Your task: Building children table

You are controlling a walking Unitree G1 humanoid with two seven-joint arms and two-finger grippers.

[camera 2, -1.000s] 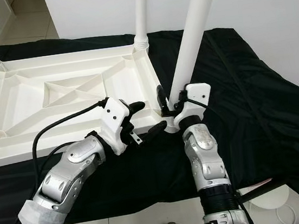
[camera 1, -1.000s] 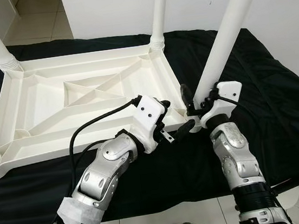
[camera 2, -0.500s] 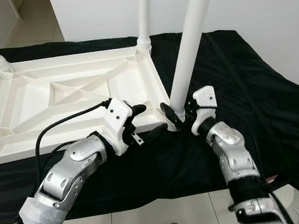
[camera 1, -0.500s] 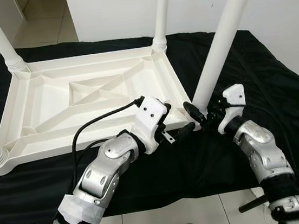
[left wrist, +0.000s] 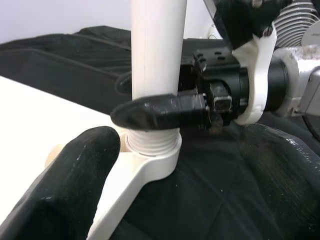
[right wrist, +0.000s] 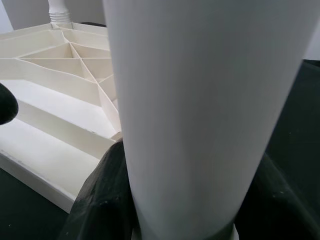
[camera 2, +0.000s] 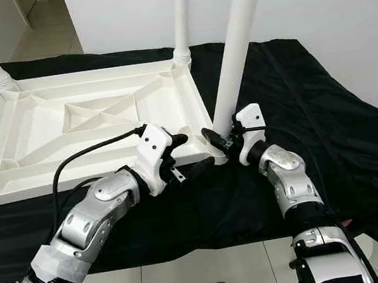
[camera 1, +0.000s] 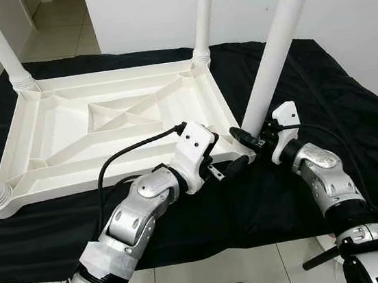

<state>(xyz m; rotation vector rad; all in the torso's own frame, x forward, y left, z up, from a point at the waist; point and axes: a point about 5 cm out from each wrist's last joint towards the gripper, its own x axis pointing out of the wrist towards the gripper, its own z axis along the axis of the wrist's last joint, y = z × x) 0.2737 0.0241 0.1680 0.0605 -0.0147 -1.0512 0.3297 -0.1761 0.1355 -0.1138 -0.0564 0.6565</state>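
The white plastic table top (camera 1: 114,123) lies upside down on a black cloth (camera 1: 351,114), with its ribs facing up. Four white legs stand up from its corners. The near right leg (camera 1: 270,69) is the one being worked on.

The right gripper (camera 1: 249,139) is at the bottom of this leg, right above the threaded collar (left wrist: 150,142) where the leg goes into the corner socket. Its two black fingers (left wrist: 160,111) go around the leg, one on each side, and they look closed on it. The right wrist view sees the leg very close, between the dark fingers.

The left gripper (camera 1: 227,161) is just beside the right one, on the table side. Its fingers are spread apart, and the corner of the table top sits between them. One finger lies over the rim and the other is low by the outer edge. It may be pressing the corner down to keep it still, but it is hard to tell if it really touches.

The leg is a long, smooth, hard tube. It is most likely hollow and light. Its smooth round side could slip in the fingers when it is turned. The best place to hold it is low down, close to the collar, so the tall top does not swing and tip. The table top is light too, so it could slide on the soft cloth if nothing holds it.
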